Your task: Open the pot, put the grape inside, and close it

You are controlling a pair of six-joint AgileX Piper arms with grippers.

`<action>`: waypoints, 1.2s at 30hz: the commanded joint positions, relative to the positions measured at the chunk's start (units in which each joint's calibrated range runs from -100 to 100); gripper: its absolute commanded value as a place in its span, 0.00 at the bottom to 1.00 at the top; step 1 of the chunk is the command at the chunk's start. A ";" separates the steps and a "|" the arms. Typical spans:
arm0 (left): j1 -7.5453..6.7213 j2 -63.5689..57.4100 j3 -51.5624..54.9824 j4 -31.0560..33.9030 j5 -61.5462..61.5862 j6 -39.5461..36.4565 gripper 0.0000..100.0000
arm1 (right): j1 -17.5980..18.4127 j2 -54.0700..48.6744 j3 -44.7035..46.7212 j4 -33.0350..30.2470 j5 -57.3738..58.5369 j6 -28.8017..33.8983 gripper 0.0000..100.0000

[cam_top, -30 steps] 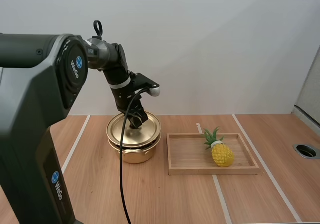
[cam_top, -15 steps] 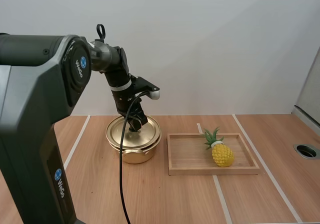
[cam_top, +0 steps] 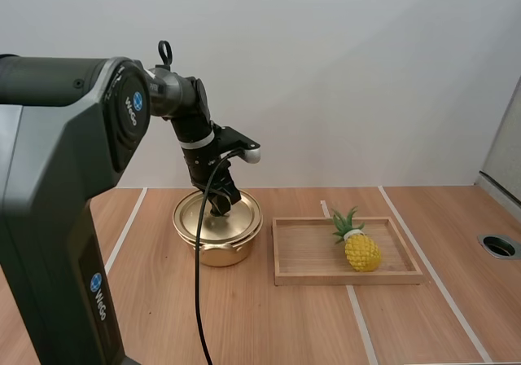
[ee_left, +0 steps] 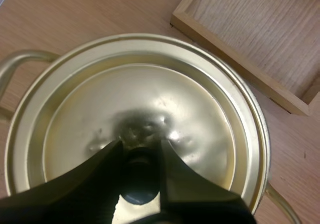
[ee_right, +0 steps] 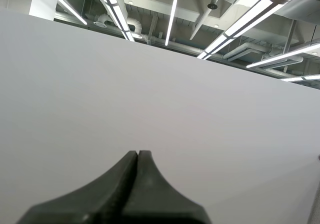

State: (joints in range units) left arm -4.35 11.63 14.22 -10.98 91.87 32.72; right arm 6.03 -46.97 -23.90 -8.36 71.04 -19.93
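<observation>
1. My left gripper [ee_left: 141,151] is clamped on the dark knob [ee_left: 139,189] at the centre of the gold lid [ee_left: 150,109], one black finger on each side of it.
2. The lid covers the gold pot [cam_top: 220,253]. I cannot tell whether it rests on the rim or hangs just above it.
3. The left wrist view shows a dull, slightly dented patch on the lid around the knob and the pot's two loop handles [ee_left: 20,59] sticking out under the lid's rim. The high view shows neither the dents nor my grip on the knob this closely.
4. From above, the wooden tray [cam_top: 346,279] lies just beside the pot at its 3 o'clock, not touching it.
5. A yellow pineapple [cam_top: 361,251] with a green crown lies in the tray's 3 o'clock half, crown pointing to about 11 o'clock.
6. Pot and tray stand on the wooden table [cam_top: 269,324], which carries pale tape lines. A round metal-rimmed hole [cam_top: 498,246] sits well apart at the tray's 3 o'clock.
7. My left arm [cam_top: 57,178] bears a blue round logo [cam_top: 130,104] with white lettering that I read as "WeGo"; it appears twice on the housing.
8. My right gripper [ee_right: 137,154] has its fingers pressed together as one dark wedge, holding nothing, before a plain pale wall.
</observation>
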 commanded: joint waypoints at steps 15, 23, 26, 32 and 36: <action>-0.16 0.42 -0.11 -2.27 3.12 -0.70 0.52 | -0.13 -0.65 -0.38 -0.57 -0.46 0.23 0.00; -0.16 -1.68 -0.11 1.18 3.48 -2.40 1.00 | -0.13 -0.65 -0.38 -0.57 -0.46 0.23 0.00; -0.16 -4.61 -0.11 2.17 3.31 -2.82 1.00 | -0.13 -0.65 -0.38 -0.57 -0.46 0.23 0.00; -0.16 -13.48 -1.72 3.19 2.50 -4.49 1.00 | -0.13 -0.65 -0.38 -0.46 -0.46 0.23 0.00; -0.16 -20.74 -6.58 5.73 1.33 -7.94 1.00 | -0.13 -0.65 -0.38 -0.46 -1.95 0.23 0.00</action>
State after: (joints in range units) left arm -4.35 -4.79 10.36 -6.52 94.36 27.15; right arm 6.03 -46.97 -23.90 -8.36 71.04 -19.93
